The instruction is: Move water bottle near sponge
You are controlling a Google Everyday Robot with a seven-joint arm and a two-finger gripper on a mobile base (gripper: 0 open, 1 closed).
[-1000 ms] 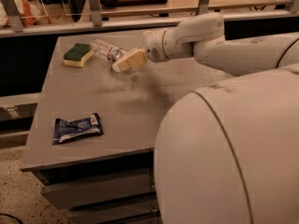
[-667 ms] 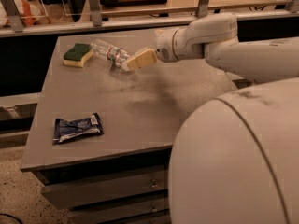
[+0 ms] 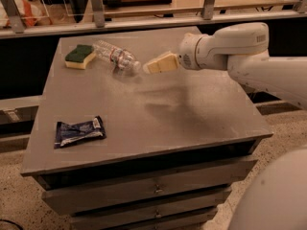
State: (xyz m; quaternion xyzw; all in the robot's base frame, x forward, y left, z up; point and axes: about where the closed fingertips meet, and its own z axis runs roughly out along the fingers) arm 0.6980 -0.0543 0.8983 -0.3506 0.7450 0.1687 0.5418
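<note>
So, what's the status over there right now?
Tool over the table, just off one end of the water bottle. Bottle lying flat beside the sponge. Blue packet far off, not in the way.

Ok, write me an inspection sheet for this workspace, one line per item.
Surface: grey table top over drawers.
Job's things: water bottle lying on its side at the far left, close beside the sponge, which lies flat, green side up.
Clutter: dark blue foil packet near the front left.
Grippers: gripper over the table, just right of the bottle's right end; contact cannot be told.
Cables: black cable on the floor at the near left.
Surroundings: railing with metal posts behind; speckled floor.
</note>
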